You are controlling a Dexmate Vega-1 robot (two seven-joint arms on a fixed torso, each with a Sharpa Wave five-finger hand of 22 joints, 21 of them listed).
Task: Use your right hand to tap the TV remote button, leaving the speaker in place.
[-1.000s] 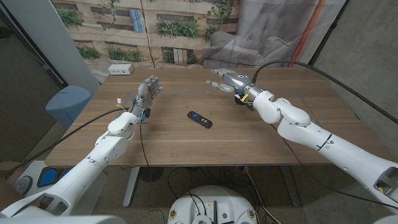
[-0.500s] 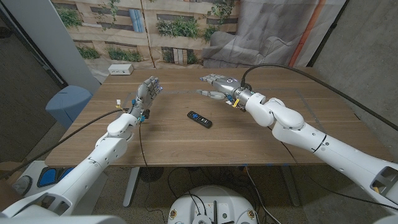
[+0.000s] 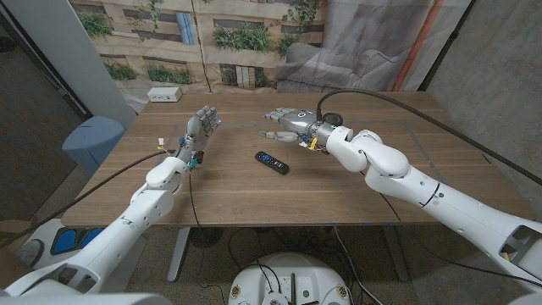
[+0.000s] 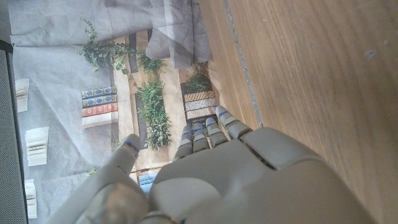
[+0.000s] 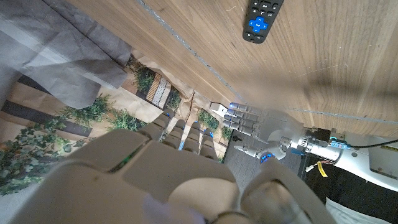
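Right hand has moved nearer the remote.

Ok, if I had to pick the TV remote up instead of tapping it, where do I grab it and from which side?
Judging from the head view, pinch the TV remote across its long side edges near the middle, coming down from above. It lies flat on the table, slim and narrow, angled diagonally, so the ends offer little purchase. The right hand hangs just behind it.

Three cameras around the TV remote

Head view looks down from above, remote mid-table; right wrist view, close over its hand, shares the remote; left wrist view faces the backdrop.
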